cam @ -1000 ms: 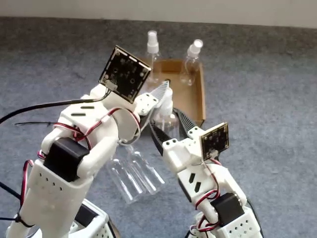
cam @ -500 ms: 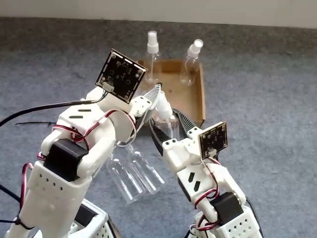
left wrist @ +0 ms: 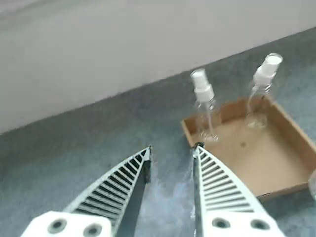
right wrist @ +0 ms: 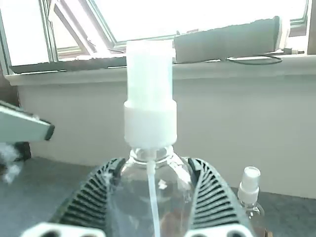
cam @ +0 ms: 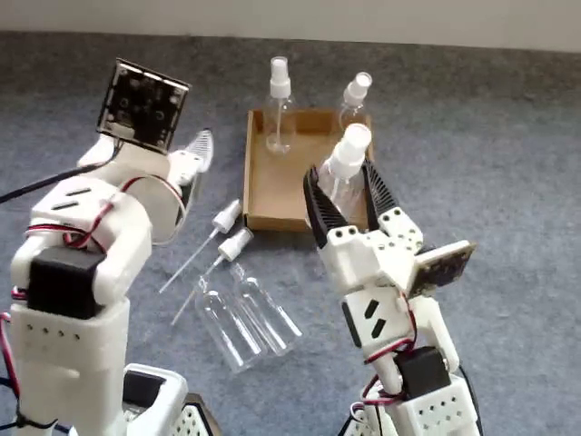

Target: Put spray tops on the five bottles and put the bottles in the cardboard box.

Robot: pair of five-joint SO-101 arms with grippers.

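My right gripper is squeezed tight on a clear bottle, with 1 finger on each side of it. This bottle stands straight up and has a white spray top on it. I think it hangs over the near right part of the cardboard box, but I cannot tell how high. 2 more bottles with tops on stand inside the box at its far end, the far left bottle and the far right bottle.

My left gripper is let go and holds nothing, and its fingers are spread apart. It hangs over the grey carpet, off to the left side of the box.

On the carpet by the box's near left corner lie 2 loose tops, the upper loose top and the lower loose top, side by side. Nearer the arms lie 2 bare bottles, the left bare bottle and the right bare bottle, touching each other
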